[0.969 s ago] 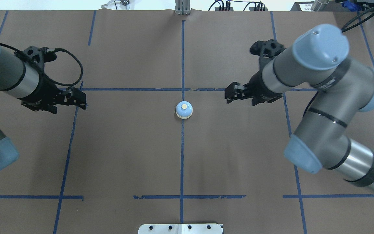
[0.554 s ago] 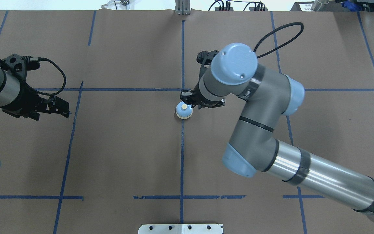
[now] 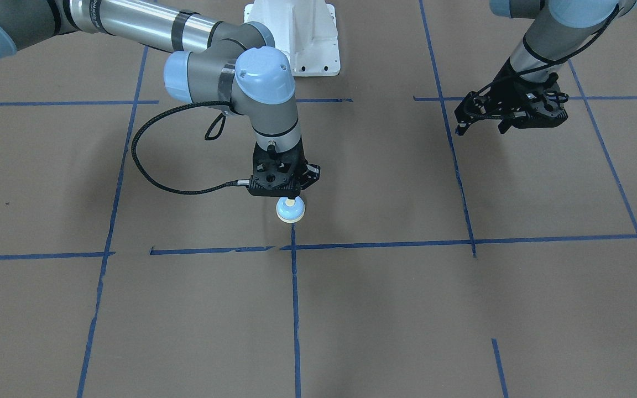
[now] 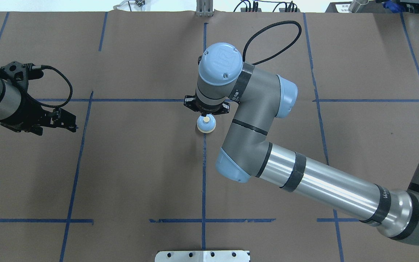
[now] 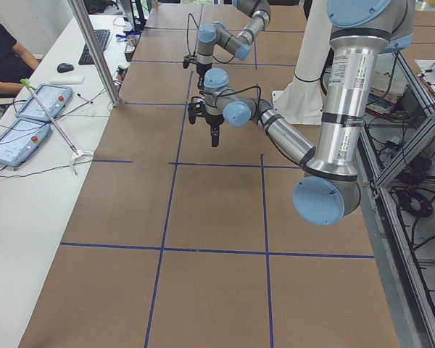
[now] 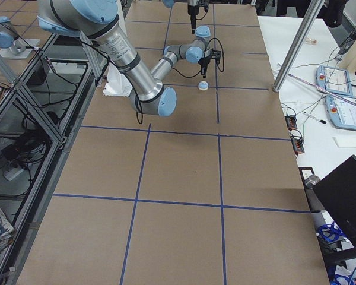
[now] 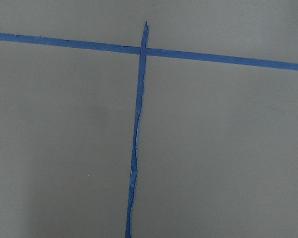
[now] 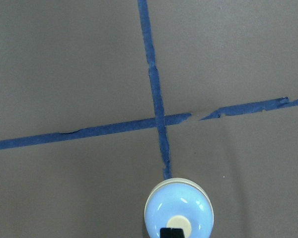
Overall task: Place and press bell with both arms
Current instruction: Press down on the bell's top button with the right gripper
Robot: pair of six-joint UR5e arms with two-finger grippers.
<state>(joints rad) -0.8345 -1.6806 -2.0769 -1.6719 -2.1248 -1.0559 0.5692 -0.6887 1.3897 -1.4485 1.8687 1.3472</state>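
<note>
Bell [image 4: 206, 124] — directly beneath right jaws, fingertip above button.

Light-blue bell [image 4: 206, 125] with cream button, brown table cover [image 4: 140, 174] gridded with blue tape [image 4: 204, 182].
</note>
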